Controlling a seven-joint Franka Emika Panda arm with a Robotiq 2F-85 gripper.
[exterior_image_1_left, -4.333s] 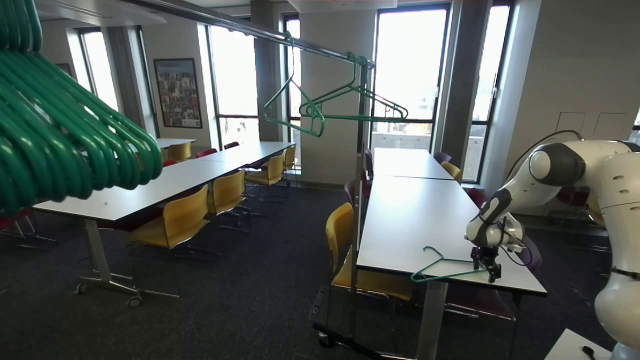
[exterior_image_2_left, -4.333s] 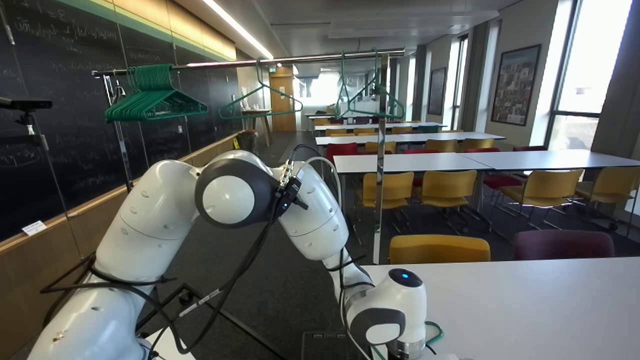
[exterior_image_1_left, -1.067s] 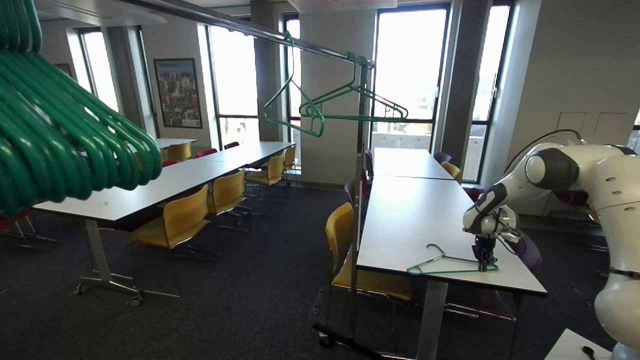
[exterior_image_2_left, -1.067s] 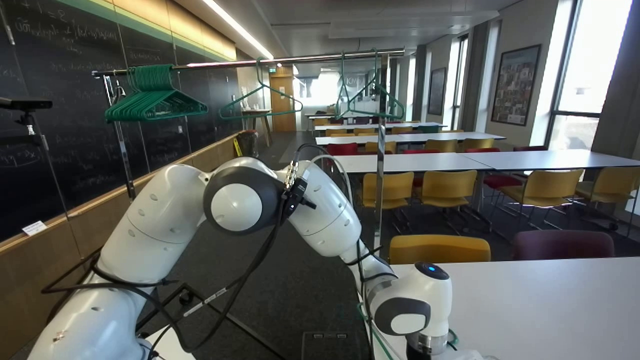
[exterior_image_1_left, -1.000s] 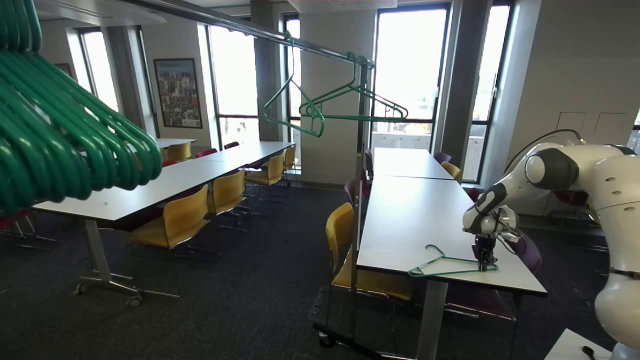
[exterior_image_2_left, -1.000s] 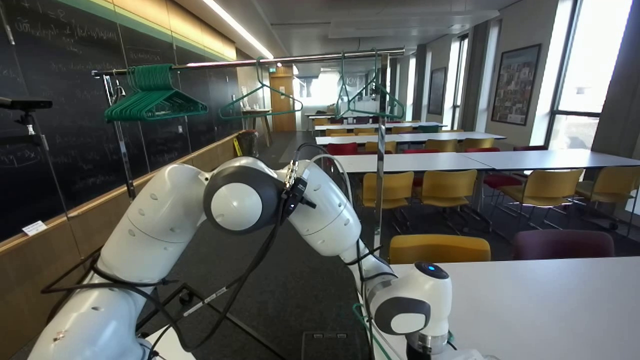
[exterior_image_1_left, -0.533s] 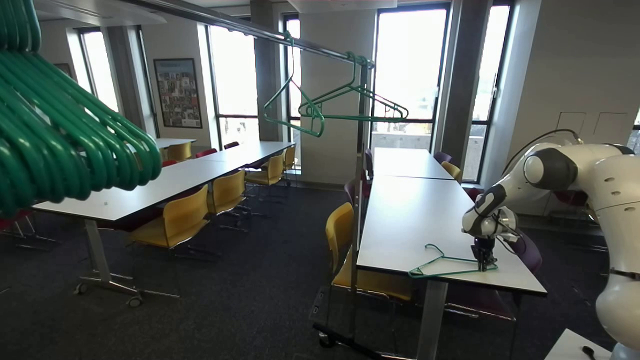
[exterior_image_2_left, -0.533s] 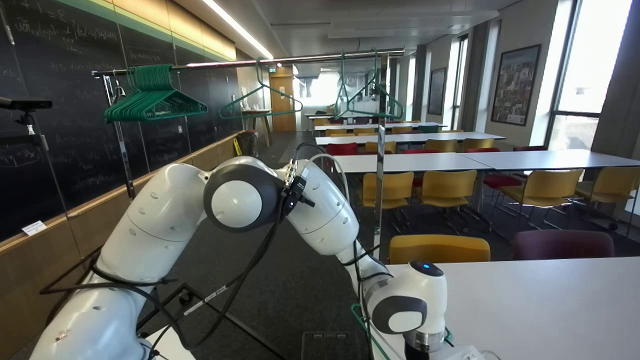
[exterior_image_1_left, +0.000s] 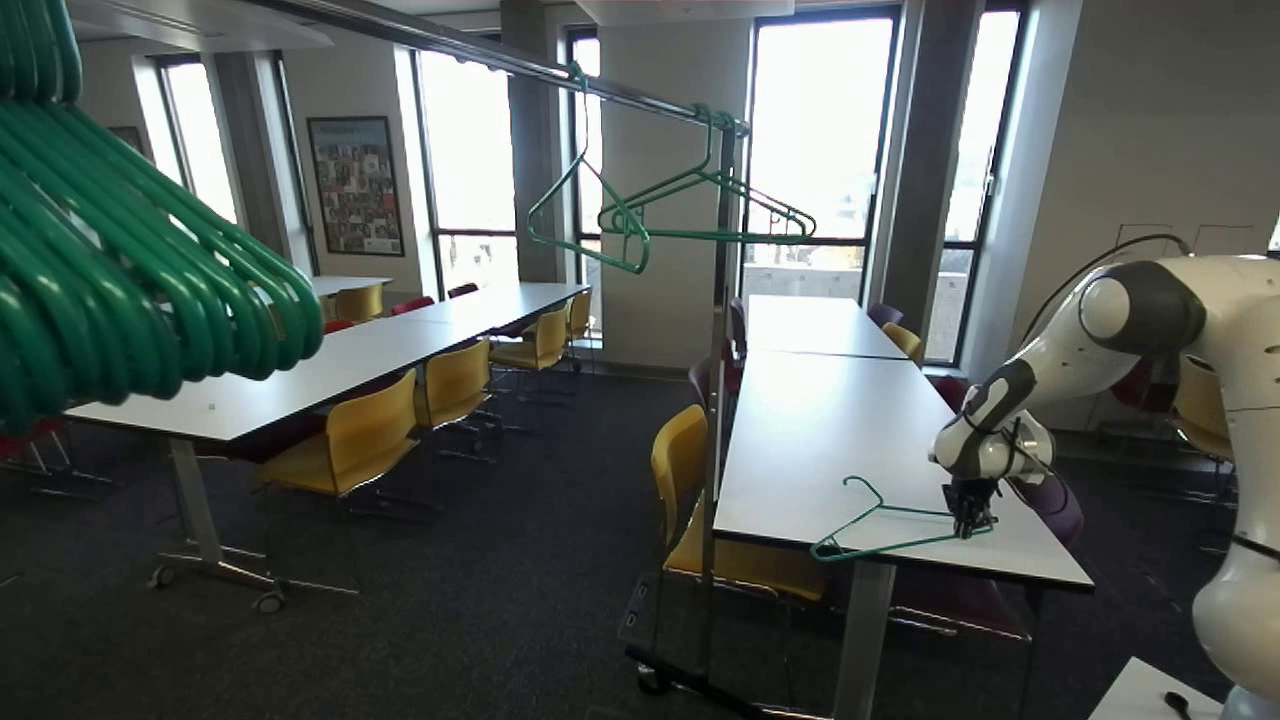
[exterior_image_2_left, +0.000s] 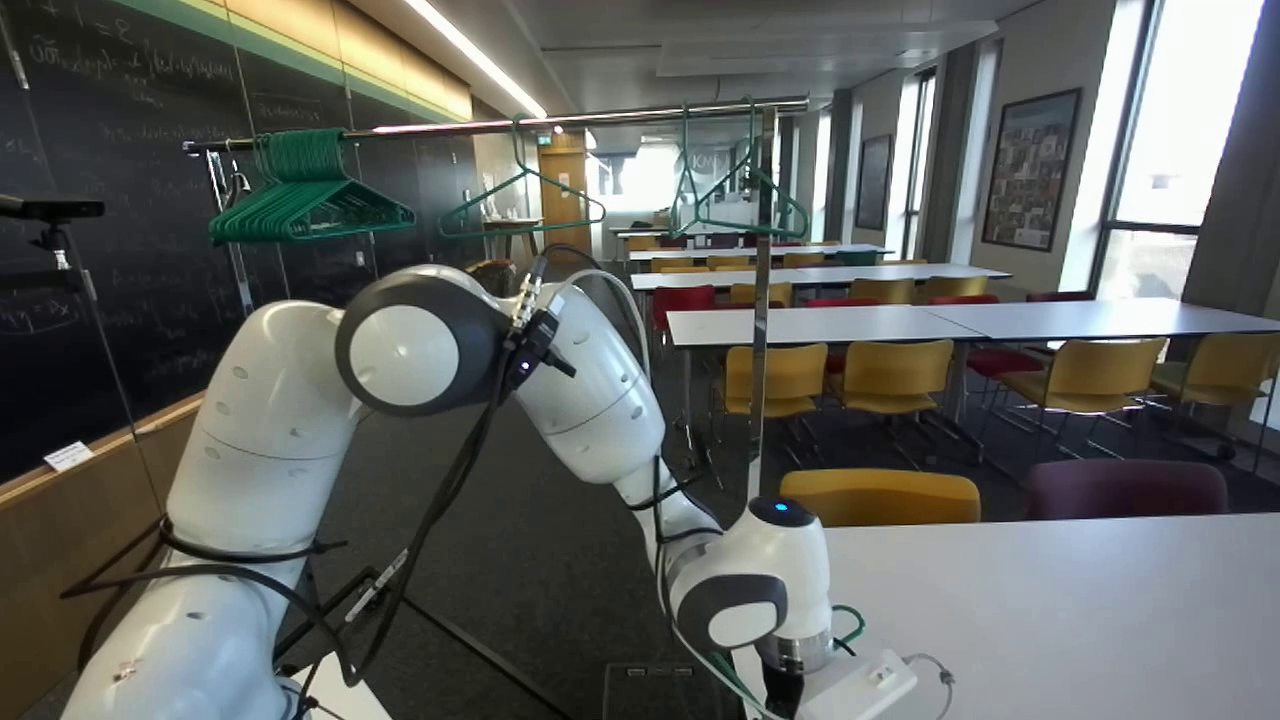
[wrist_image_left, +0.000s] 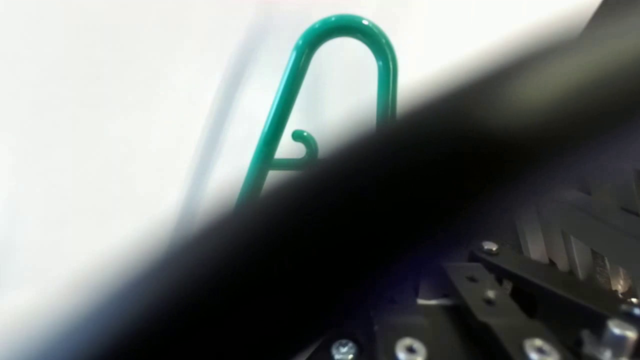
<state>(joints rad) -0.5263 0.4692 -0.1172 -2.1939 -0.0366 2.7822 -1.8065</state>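
Observation:
A green plastic clothes hanger (exterior_image_1_left: 828, 551) is held at the near end of a white table (exterior_image_1_left: 830, 420), its hook pointing away from my arm. My gripper (exterior_image_1_left: 968, 532) is shut on the hanger's bar, close to one end. In the wrist view that rounded end of the hanger (wrist_image_left: 282, 107), with a small inner hook, pokes out past a blurred black band; its shadow lies apart from it on the white surface. The fingertips are hidden there behind the band. In an exterior view only a curved end of the hanger (exterior_image_2_left: 860, 622) shows beside the wrist.
A metal clothes rack with an upright post (exterior_image_1_left: 716, 400) stands beside the table. Its rail (exterior_image_2_left: 620, 116) carries a dense bunch of green hangers (exterior_image_2_left: 310, 210) and a few spaced ones. A yellow chair (exterior_image_1_left: 680, 450) is tucked at the table's side. Cables hang along my arm.
My arm has drawn back and risen slightly. The hanger has come along with the gripper, tilting so its hook end has shifted.

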